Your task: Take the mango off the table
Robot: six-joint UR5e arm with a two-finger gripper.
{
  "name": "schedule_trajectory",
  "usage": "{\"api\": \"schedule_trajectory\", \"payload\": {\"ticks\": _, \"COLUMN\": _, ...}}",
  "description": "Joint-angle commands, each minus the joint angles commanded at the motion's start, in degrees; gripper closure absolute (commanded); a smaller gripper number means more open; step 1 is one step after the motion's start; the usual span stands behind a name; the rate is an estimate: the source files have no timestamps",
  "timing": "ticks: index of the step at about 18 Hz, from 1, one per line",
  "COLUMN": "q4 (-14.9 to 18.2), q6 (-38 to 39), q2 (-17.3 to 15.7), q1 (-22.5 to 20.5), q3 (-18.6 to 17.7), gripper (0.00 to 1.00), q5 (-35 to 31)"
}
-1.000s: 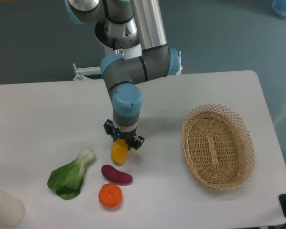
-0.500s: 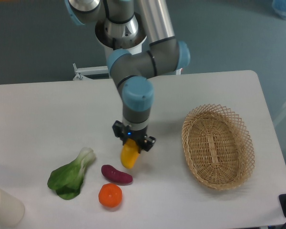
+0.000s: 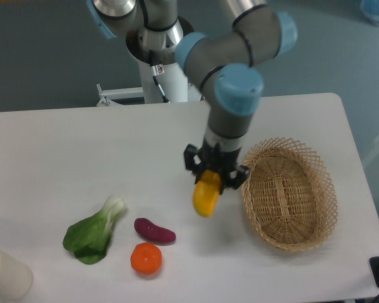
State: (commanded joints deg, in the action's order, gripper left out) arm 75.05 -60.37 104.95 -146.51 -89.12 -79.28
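One mango [image 3: 206, 195] beside wicker basket [image 3: 289, 194], aloft.

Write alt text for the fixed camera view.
A robot arm's gripper holds a yellow mango above a white table, beside a wicker basket. A leafy green, a purple vegetable and an orange fruit lie left.

Even, bright overhead light; soft faint shadows on table [image 3: 63, 145]. Arm [image 3: 237, 95] slightly motion-blurred (mango [image 3: 207, 194] too). Static objects sharp, no harsh glare.
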Motion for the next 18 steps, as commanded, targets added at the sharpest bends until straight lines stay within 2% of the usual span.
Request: {"api": "schedule_trajectory", "payload": {"ticks": 18, "q4": -0.1, "q6": -1.0, "q2": -0.2, "q1": -1.2, "q3": -0.7, "gripper": 0.52, "q5": 0.2}}
